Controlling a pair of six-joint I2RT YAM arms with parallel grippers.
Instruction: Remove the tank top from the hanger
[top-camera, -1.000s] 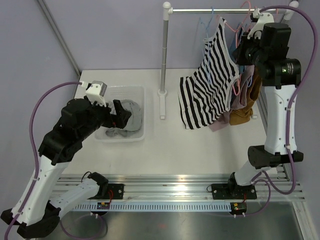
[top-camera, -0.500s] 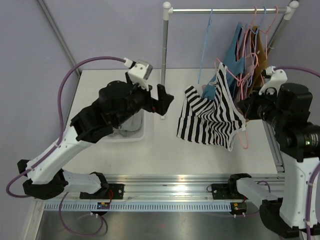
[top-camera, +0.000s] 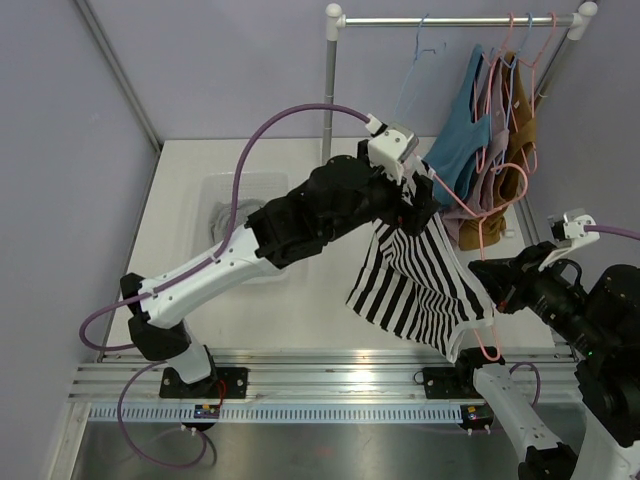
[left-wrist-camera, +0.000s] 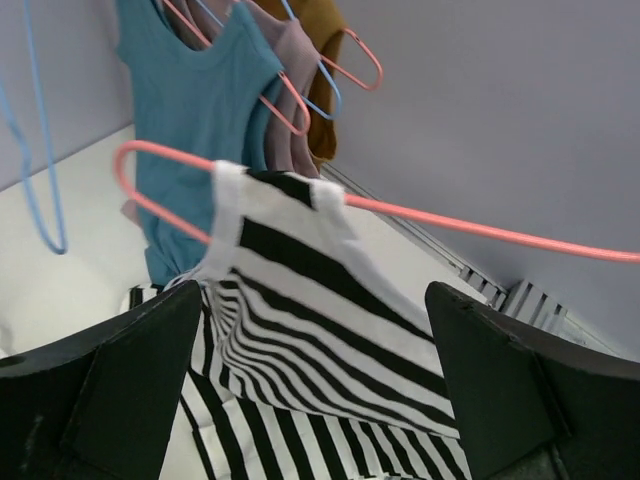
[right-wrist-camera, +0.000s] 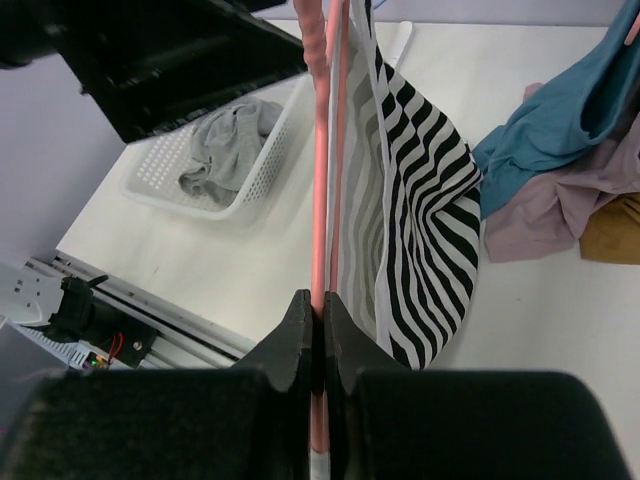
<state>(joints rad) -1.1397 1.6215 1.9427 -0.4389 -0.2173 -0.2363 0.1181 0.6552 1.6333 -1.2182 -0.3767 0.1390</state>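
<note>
The black-and-white striped tank top (top-camera: 415, 285) hangs on a pink wire hanger (top-camera: 462, 208), held off the rail and tilted over the table's right half. My right gripper (top-camera: 492, 285) is shut on the hanger's wire; in the right wrist view the jaws (right-wrist-camera: 318, 305) pinch the pink hanger (right-wrist-camera: 320, 180), with the tank top (right-wrist-camera: 420, 220) draped just to the right. My left gripper (top-camera: 425, 200) is open above the top's shoulder end. In the left wrist view its fingers (left-wrist-camera: 315, 300) straddle the tank top (left-wrist-camera: 300, 290) below the hanger (left-wrist-camera: 480, 228), apart from the cloth.
A clothes rack (top-camera: 328, 100) stands at the back; teal (top-camera: 462, 135), pink and mustard garments and an empty blue hanger (top-camera: 412, 75) hang from its rail. A white basket (top-camera: 215, 190) with grey clothing (right-wrist-camera: 225, 150) sits at the left, partly behind my left arm.
My right arm has pulled the hanger and striped top off the rail, down toward the near right. My left arm has swung from the basket across to the top's shoulder end.
</note>
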